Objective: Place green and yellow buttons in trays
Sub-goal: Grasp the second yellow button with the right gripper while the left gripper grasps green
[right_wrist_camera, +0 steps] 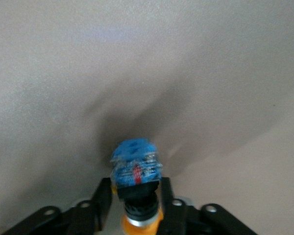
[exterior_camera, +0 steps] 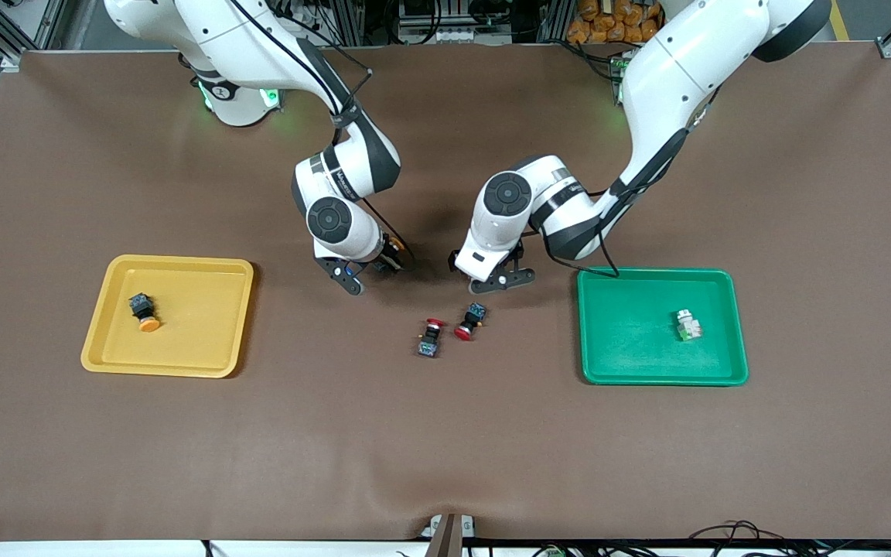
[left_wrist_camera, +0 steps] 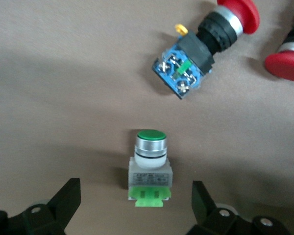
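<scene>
My right gripper (right_wrist_camera: 136, 193) is shut on a black-bodied yellow button (right_wrist_camera: 137, 176). The button's blue terminal end points away from the wrist and its orange cap sits between the fingers. In the front view this gripper (exterior_camera: 372, 269) is over the middle of the table. My left gripper (left_wrist_camera: 135, 185) is open around a whitish-grey green button (left_wrist_camera: 149, 169) lying on the brown mat, with a gap on each side. From the front, the hand (exterior_camera: 501, 282) hides that button. The yellow tray (exterior_camera: 206, 348) holds another yellow button (exterior_camera: 144, 311). The green tray (exterior_camera: 623, 348) holds another green button (exterior_camera: 689, 325).
Two red-capped buttons (exterior_camera: 430, 339) (exterior_camera: 470, 321) lie on the mat, nearer the front camera than the left gripper. The left wrist view shows them as one red-capped button (left_wrist_camera: 206, 44) close to the green one, and a second red cap (left_wrist_camera: 286, 61).
</scene>
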Robot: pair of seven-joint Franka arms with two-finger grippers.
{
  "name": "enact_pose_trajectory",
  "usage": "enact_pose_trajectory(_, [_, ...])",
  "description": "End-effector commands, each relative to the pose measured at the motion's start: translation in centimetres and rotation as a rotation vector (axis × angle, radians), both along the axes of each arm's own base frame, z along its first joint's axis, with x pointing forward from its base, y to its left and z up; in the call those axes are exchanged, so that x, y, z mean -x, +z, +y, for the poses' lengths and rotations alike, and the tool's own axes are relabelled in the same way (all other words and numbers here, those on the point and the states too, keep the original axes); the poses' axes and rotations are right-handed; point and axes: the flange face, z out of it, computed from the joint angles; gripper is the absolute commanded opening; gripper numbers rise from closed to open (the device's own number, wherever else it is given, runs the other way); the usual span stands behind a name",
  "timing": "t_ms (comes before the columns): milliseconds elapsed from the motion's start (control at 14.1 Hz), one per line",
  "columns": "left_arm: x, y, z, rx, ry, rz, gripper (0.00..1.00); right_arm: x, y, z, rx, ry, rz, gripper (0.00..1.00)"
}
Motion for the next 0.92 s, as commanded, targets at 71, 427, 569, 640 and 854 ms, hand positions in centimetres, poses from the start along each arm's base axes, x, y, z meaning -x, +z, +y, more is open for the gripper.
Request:
enact_pose_trajectory(71, [0.1, -1.0, -0.9, 0.013, -0.005, -0.007, 0.98, 0.1, 0.9, -1.0, -0.013, -0.013, -0.003, 0.0])
enact_pose_trajectory(427, [0.8, -3.2, -1.3, -0.009, 0.006, -0.013, 0.6, -2.8, 3.0, -4.5, -0.024, 0.022, 0.055, 0.0])
enact_pose_trajectory(569, [0.4, -3.2, -1.4, -0.007, 0.018, -0.016, 0.15, -4.3, 4.3, -6.9, -0.039, 0.036, 0.069, 0.0])
enact_pose_trajectory(640, [0.2, -3.1, -1.2, -0.006, 0.024, -0.017, 0.0, -5.2, 4.6, -8.3, -0.042, 0.056, 0.066, 0.0])
enact_pose_trajectory(854, [-0.8, -2.1, -0.5, -0.013, 0.039, -0.029, 0.0, -7.5, 5.1, -13.7, -0.041, 0.146, 0.06, 0.0])
